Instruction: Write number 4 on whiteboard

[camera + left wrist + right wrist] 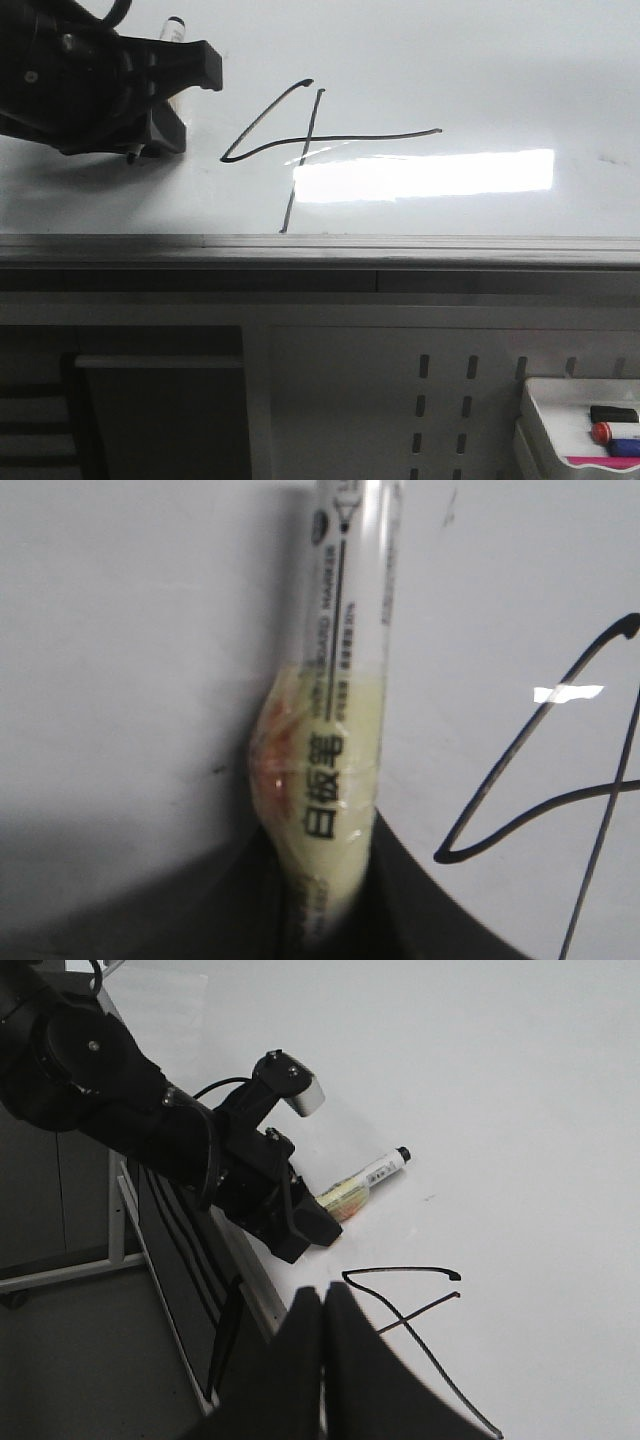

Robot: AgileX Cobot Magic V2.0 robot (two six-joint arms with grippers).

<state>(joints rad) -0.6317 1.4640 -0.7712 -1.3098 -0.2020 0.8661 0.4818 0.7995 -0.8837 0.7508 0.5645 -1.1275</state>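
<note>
Whiteboard [480, 60]: number 4 [300, 140] looks finished.
Left gripper [150, 110]: clamped on marker [335, 730]; lift it straight off.
Right gripper [325, 1305]: fingers together, holding nothing.

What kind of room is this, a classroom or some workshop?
Probably a lab or workshop bench, not a classroom: a whiteboard standing upright, a perforated panel below it, and a tray of spare markers.

Matte black angular left arm [150, 1140], black cable, white wrist block, black fingers [185, 60].
</note>
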